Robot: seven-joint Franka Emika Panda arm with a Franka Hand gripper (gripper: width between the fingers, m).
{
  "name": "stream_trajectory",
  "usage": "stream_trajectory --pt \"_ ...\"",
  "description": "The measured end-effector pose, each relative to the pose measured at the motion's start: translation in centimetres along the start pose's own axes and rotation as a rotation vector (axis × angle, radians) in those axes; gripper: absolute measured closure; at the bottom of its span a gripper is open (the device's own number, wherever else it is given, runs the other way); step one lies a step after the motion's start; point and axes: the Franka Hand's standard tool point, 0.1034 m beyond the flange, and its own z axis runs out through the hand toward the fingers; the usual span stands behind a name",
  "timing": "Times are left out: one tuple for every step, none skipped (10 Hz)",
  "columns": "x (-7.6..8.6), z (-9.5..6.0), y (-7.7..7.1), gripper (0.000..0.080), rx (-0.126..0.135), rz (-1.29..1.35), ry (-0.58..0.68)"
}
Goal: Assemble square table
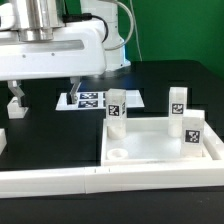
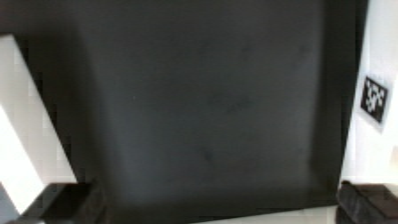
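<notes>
hand (image 1: 15,103) wide, empty, above bare table (image 1: 50,130) | square top (image 1: 150,150) at exterior view's right, against rail (image 1: 100,182); three leg posts (image 1: 116,104) upright on it | risk: descending arm clips a post, toppling it; tag occlusion likely

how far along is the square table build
Done: three leg posts stand upright at the square top's far corners and near right corner. In hand: nothing; the gripper hangs open off to the exterior view's left. Left: a near corner socket shows empty.
</notes>
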Motion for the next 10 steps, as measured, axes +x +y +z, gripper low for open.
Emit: stream_trajectory --pt "0.0 0.0 0.1 0.0151 -0.006 -0.076 -0.003" --pt "-0.6 0.2 0.8 0.0151 -0.01 -0.11 -0.012" --pt "-2.5 0.6 3.0 0.0151 -0.023 -0.096 -0.039" --pt "-4.4 0.9 5.2 0.0151 -0.047 -0.086 -0.07" --pt "-5.6 0.8 7.8 0.0151 -0.076 -0.099 -0.086" --pt "-6.1 0.6 10.4 0.0151 -0.106 -0.121 -0.075" --pt "-6.5 0.8 11.3 0.0151 -0.084 -0.095 -0.114" --pt "-6.3 1.0 10.2 0.0151 -0.062 -0.08 -0.189" --pt "-6.0 1.1 9.7 0.0151 -0.051 -0.093 -0.22" --pt "-6.4 1.2 9.2 0.0151 -0.024 -0.075 -0.297"
